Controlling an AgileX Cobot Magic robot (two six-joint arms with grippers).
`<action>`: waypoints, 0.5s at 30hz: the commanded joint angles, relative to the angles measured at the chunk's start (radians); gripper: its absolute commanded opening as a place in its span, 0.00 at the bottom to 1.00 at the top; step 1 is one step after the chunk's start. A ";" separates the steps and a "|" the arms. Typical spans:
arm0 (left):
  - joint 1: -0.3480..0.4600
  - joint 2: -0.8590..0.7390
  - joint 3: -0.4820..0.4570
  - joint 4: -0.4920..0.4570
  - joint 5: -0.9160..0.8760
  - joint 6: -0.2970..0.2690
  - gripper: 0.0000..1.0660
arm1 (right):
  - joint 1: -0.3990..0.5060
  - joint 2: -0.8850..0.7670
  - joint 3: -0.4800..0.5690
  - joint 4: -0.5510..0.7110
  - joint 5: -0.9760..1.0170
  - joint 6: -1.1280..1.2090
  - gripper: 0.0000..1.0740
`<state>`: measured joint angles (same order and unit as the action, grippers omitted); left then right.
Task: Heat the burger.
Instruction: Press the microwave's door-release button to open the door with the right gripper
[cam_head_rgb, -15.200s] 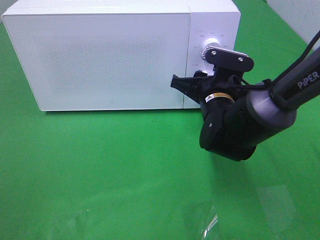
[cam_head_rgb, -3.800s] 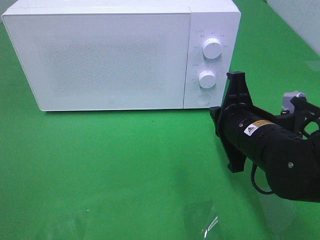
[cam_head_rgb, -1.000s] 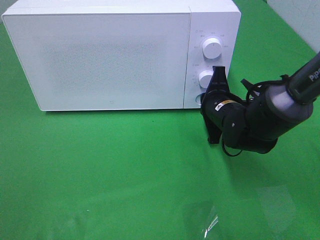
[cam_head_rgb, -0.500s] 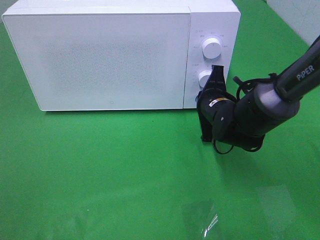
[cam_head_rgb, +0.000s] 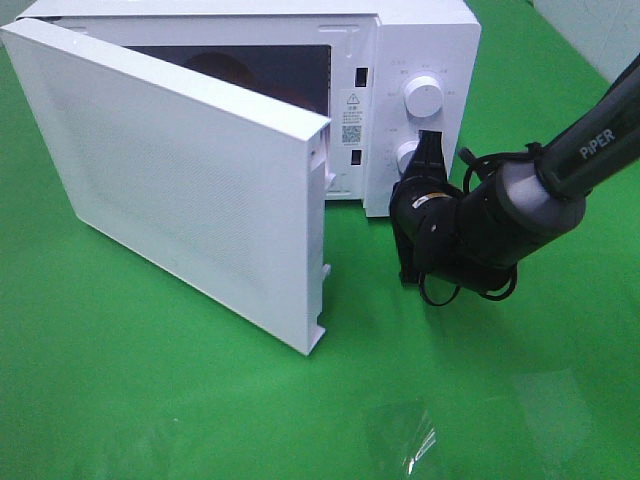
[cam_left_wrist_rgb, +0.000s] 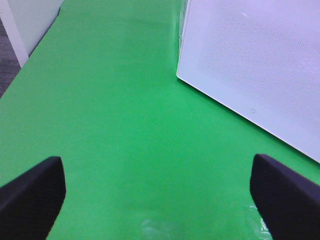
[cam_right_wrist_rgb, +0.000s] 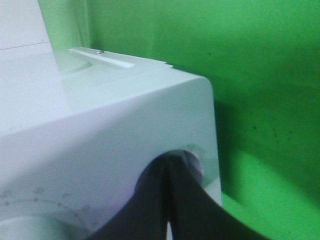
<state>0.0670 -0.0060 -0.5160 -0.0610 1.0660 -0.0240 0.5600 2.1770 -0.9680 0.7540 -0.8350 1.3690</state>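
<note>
White door (cam_head_rgb: 180, 190) stands open toward the desk's (cam_head_rgb: 120, 400) front edge — the left gripper (cam_left_wrist_rgb: 157, 197), spread, could clip it reaching in; right gripper (cam_right_wrist_rgb: 171, 167), pressed together, touches the button (cam_right_wrist_rgb: 195, 164).

Behind the right gripper (cam_right_wrist_rgb: 170, 167) a matte black housing (cam_head_rgb: 440, 225) bearing a small yellow-and-white label (cam_head_rgb: 432, 197) is followed by a rounded grey joint (cam_head_rgb: 530, 195) and a dark link (cam_head_rgb: 600, 140) lettered "PIPER" in white, with looped black cables (cam_head_rgb: 492, 160); blunt black fingers (cam_left_wrist_rgb: 282, 197) are shown on the right gripper.
</note>
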 joint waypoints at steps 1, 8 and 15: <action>0.001 -0.005 -0.001 -0.002 0.004 0.002 0.86 | -0.036 -0.024 -0.089 -0.075 -0.250 -0.007 0.00; 0.001 -0.005 -0.001 -0.002 0.004 0.002 0.86 | -0.034 -0.035 -0.088 -0.108 -0.142 0.016 0.00; 0.001 -0.005 -0.001 -0.002 0.004 0.002 0.86 | -0.018 -0.041 -0.070 -0.157 -0.032 0.054 0.00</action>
<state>0.0670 -0.0060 -0.5160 -0.0610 1.0660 -0.0240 0.5500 2.1640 -0.9800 0.7260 -0.7390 1.3980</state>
